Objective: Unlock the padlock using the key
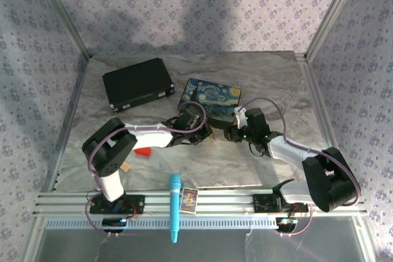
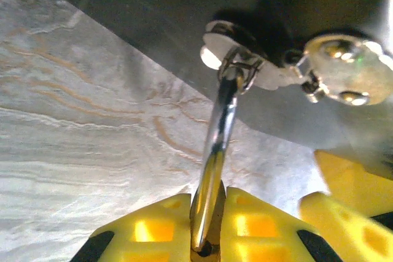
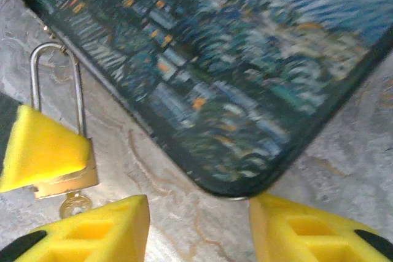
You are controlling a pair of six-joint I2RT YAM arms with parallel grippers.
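At the counter [image 1: 184,170]'s near edge, a teal object [image 1: 175,207] is lying across the rail [image 1: 245,197] beside a card [image 1: 189,200]. Around the counter's middle, the left claw [image 2: 207,213] is pinching the padlock [image 3: 67,182], its shackle [image 3: 55,84] reaching toward the box [image 3: 233,78] just beyond; a key [image 3: 73,204] is showing just below its brass body. The right claw [image 3: 196,213] is hanging spread beside it, gripping nothing. A black case [image 1: 138,83] is lying toward the far-left corner.
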